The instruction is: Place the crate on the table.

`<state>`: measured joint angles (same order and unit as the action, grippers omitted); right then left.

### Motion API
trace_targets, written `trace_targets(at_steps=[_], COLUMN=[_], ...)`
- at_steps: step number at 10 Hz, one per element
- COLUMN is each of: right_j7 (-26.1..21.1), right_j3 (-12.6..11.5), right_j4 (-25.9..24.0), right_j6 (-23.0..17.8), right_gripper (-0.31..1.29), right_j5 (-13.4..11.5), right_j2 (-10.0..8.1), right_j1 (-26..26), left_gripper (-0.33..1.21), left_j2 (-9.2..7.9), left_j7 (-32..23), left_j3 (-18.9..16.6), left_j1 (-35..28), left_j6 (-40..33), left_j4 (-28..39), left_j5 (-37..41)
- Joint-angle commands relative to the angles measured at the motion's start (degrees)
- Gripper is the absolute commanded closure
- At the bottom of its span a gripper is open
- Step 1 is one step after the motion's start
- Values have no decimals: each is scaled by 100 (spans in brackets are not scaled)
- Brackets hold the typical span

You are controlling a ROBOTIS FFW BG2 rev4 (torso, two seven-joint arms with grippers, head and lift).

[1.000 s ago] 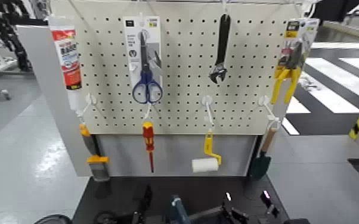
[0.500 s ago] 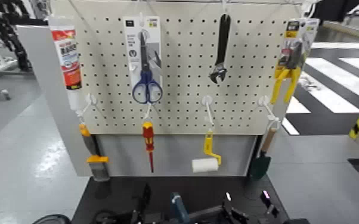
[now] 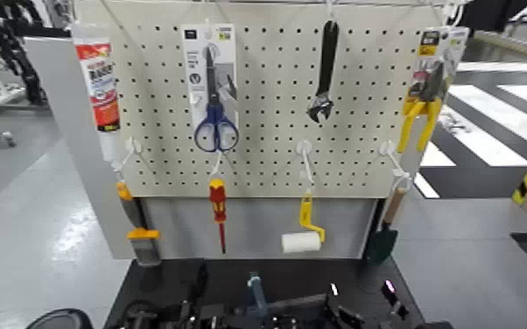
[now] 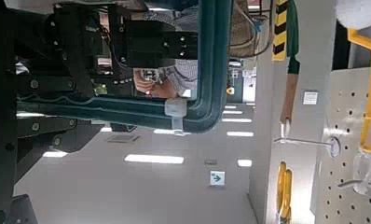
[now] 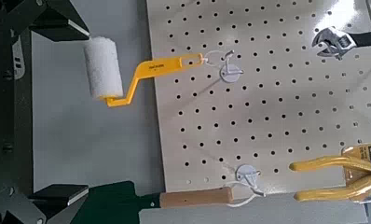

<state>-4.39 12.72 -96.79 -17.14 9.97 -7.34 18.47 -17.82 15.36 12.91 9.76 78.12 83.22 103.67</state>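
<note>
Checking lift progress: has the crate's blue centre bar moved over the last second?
Yes. The blue centre bar has shifted slightly left and up, toward the red screwdriver on the pegboard.

Dark teal crate [image 4: 212,65] rim across the left wrist view, beige pegboard [image 4: 356,140] with yellow-handled tools [image 4: 284,191] alongside.

Scissors [image 3: 215,96] left of wrench [image 3: 323,72] on the pegboard [image 3: 267,157], paint roller [image 3: 302,234] hanging below, table [image 3: 171,280] in front.

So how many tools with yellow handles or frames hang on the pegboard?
2: the yellow-handled pliers at the pegboard's upper right, and the yellow-framed paint roller hanging below its lower edge, right of centre. None seem hidden.
</note>
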Motion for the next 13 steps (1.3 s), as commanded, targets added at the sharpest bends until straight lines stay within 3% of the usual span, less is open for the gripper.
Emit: trace_targets(at_steps=[1,7,13], right_j7=[0,0,0], right_j3=[20,55,55], right_j4=[11,37,46], right_j6=[-9,-71,-79], right_gripper=[14,15,14], right_j5=[5,49,58], right_j2=[-14,-49,-57], right_j1=[-19,-54,-54], left_gripper=[119,119,119], left_j2=[-20,-38,112], left_j7=[2,2,187], left_j3=[-149,-237,-307], left_j1=[70,395,632], left_j6=[-25,-25,-412], left_j4=[-52,-236,-403], left_j5=[-190,-550,-1121])
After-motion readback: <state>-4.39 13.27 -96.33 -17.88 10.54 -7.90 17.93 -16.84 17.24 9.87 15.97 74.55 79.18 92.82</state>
